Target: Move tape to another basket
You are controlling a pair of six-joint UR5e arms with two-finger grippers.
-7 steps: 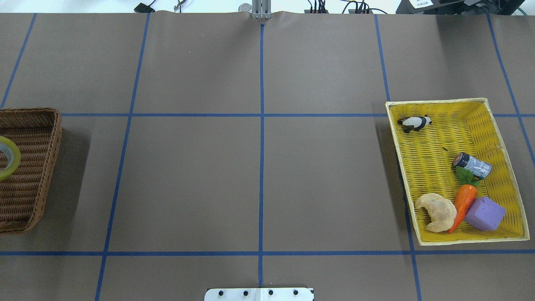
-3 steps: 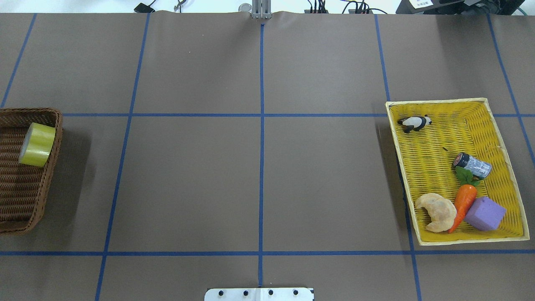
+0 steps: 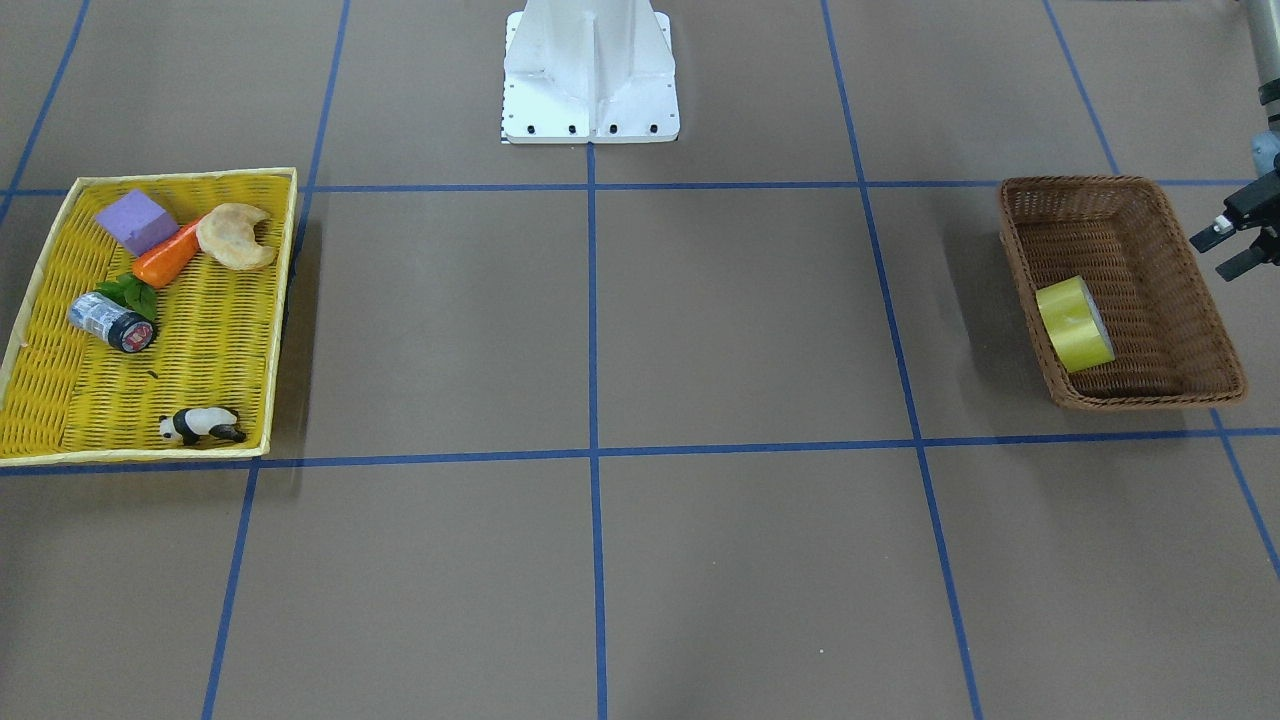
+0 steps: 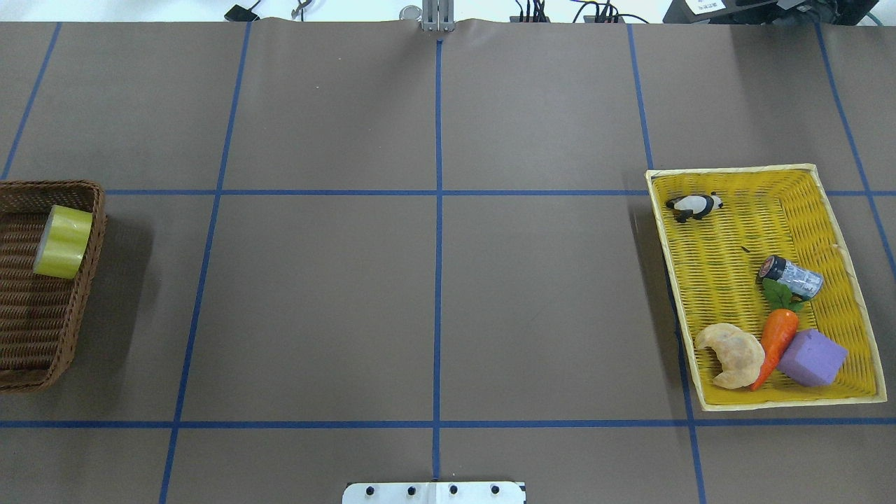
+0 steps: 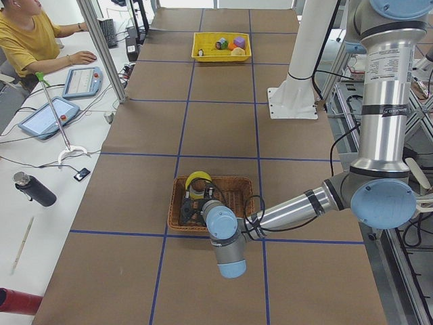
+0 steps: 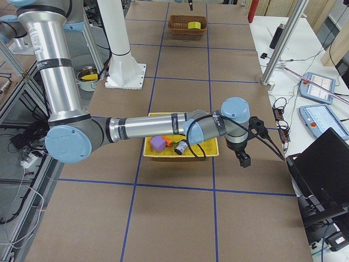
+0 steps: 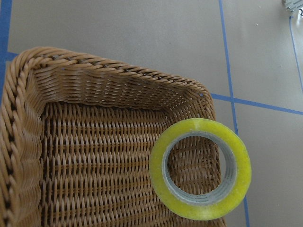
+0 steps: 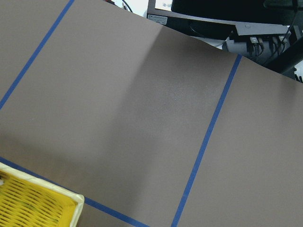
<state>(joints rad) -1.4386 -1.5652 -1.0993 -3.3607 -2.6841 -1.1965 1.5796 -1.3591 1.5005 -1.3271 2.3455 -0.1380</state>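
Tape (image 4: 63, 241), a glossy yellow-green roll with a grey core, stands on edge in the deep brown wicker basket (image 4: 35, 329) at the overhead frame's left edge. The basket's woven wall props it and stops it rolling. The left hand (image 3: 1205, 258) hangs beside the basket, fingers apart and empty. Whether the right hand is apart or together, I cannot tell.

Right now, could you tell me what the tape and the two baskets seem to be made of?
Tape: glossy translucent yellow-green plastic film on a grey core, probably cardboard. Brown basket: woven wicker or rattan, matte. Yellow basket: woven strips, possibly dyed fibre or plastic.
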